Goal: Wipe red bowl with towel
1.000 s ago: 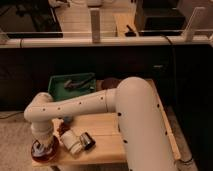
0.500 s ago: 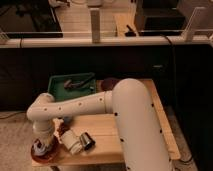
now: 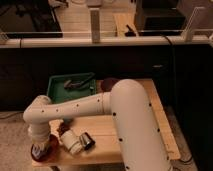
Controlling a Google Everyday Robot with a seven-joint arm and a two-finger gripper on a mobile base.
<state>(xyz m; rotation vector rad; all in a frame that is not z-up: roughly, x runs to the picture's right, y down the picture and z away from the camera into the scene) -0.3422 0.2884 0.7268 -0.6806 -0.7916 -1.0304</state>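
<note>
The red bowl (image 3: 50, 148) sits at the front left corner of the wooden table (image 3: 107, 132). Its glossy rim shows to the right of my wrist. My gripper (image 3: 40, 146) points straight down into the bowl, at the end of the white arm that reaches in from the lower right. A scrap of pale blue-white towel (image 3: 36, 150) shows under the gripper, inside the bowl. The wrist hides most of the bowl and of the towel.
A white cylinder with a black end (image 3: 76, 141) lies just right of the bowl. A green tray (image 3: 56, 89) holding dark items stands at the table's back left, with a dark maroon dish (image 3: 107, 84) beside it. A railing runs behind the table.
The wrist and forearm have dropped slightly towards the bowl. The cylinder, tray and dish have stayed in place.
</note>
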